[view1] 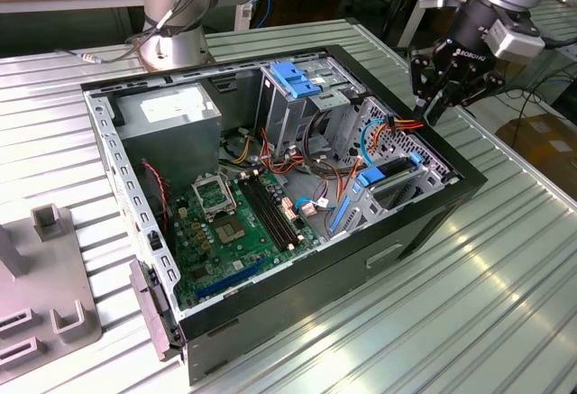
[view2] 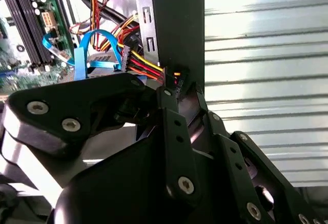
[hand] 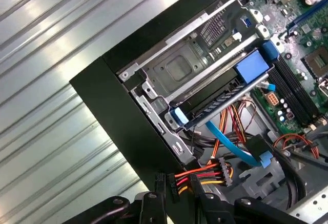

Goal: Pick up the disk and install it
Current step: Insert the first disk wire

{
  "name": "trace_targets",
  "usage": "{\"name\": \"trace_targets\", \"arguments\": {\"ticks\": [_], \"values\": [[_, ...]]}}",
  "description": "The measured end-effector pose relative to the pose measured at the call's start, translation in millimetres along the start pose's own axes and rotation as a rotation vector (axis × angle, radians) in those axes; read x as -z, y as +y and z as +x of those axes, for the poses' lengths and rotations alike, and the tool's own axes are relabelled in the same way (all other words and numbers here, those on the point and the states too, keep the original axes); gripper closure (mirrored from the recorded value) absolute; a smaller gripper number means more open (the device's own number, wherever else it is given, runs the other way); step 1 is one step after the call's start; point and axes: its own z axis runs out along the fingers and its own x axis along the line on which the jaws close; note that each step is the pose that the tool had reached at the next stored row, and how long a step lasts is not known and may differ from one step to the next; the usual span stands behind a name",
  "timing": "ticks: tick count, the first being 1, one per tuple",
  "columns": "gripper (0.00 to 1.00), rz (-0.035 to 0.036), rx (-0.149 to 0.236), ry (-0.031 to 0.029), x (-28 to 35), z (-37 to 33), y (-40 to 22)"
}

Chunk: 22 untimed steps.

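The disk [view1: 395,169] lies flat in the drive bay at the case's front corner, on the exterior view's right, with its blue carrier bracket [view1: 371,178] showing at the ends. In the first wrist view the disk [hand: 220,105] sits between two blue bracket ends, beside the bay's metal plate. My black gripper [view1: 430,113] hangs just above the case's edge, apart from the disk, and its fingers are part open with a wire connector between the tips. In both wrist views the gripper [view2: 180,86] [hand: 179,190] is right next to a red, orange and yellow wire bundle [hand: 205,175].
The open black computer case [view1: 424,223] lies on a ribbed metal table. Inside are a green motherboard [view1: 234,223], a grey power-supply box [view1: 171,114] and an upright cage with a blue top [view1: 293,78]. A second arm's base [view1: 176,24] stands behind. A grey fixture [view1: 45,295] sits at the exterior view's left.
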Motion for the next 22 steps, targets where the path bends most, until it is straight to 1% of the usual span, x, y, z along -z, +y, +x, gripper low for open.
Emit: {"name": "trace_targets", "arguments": {"ticks": [1,2,3,4,5,6,9,10,13,17,18,20,21,22], "values": [[0.69,0.0002,0.027,0.0007,-0.8,0.0,0.0],[0.69,0.0020,0.054,0.0039,-1.7,0.1,-0.1],[0.69,0.0047,0.070,0.0082,-2.3,0.1,0.0],[0.69,0.0058,0.076,0.0100,-2.6,0.2,0.2],[0.69,0.0083,0.088,0.0140,-3.0,0.4,0.6],[0.69,0.0100,0.095,0.0167,-3.3,0.6,0.8],[0.69,0.0187,0.113,0.0307,-4.0,0.7,1.4],[0.69,0.0209,0.118,0.0342,-4.2,-0.1,1.9],[0.69,0.0247,0.131,0.0404,-4.6,-3.7,4.8],[0.71,0.0249,0.131,0.0407,-4.6,-3.7,4.8],[0.83,0.0247,0.131,0.0409,-4.5,-3.7,4.8],[0.83,0.0248,0.131,0.0408,-4.2,-3.7,4.7],[0.83,0.0249,0.131,0.0403,-3.0,-3.8,4.8],[0.83,0.0243,0.131,0.0391,0.8,-3.9,4.8]]}}
